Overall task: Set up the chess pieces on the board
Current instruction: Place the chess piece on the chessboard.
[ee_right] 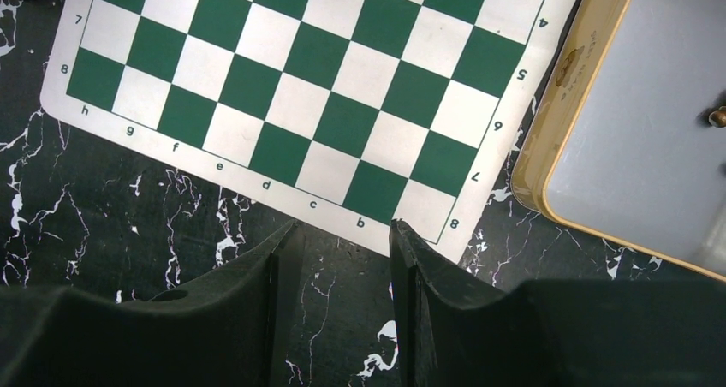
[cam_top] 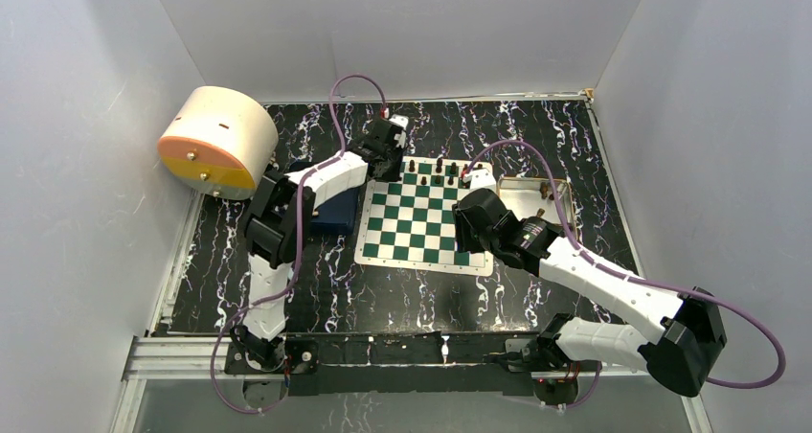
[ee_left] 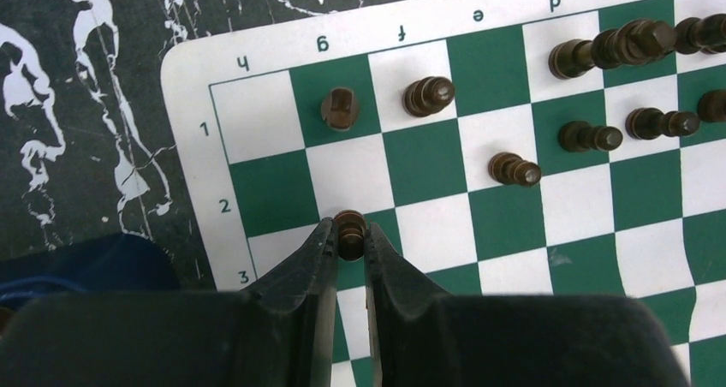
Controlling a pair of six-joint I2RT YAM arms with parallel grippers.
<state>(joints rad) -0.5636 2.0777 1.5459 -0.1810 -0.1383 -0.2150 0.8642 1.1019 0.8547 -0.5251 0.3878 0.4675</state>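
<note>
Black marbled table (cam_top: pixel 536 136), with the board (cam_top: pixel 412 227) flat at centre and row 1 along its far edge. The gold tin tray (ee_right: pixel 569 66) sits just right of the board, probably as the piece supply; what is left in it is too small to tell.

The right gripper (ee_right: pixel 342 241) hangs high over the board's near right part. Its jaws are partly apart with nothing between them, likely parked out of the way.

The left gripper (ee_left: pixel 348 237) is at the far left corner, pinched narrow on one pawn (ee_left: pixel 349 224) over the g file around row 2. It looks like a pawn-row placement. Cannot tell if the base touches the mat.

The other chess pieces (ee_left: pixel 428 96) stand on rows 1 and 2, from g rightward. Squares h1 and h2 are bare.
</note>
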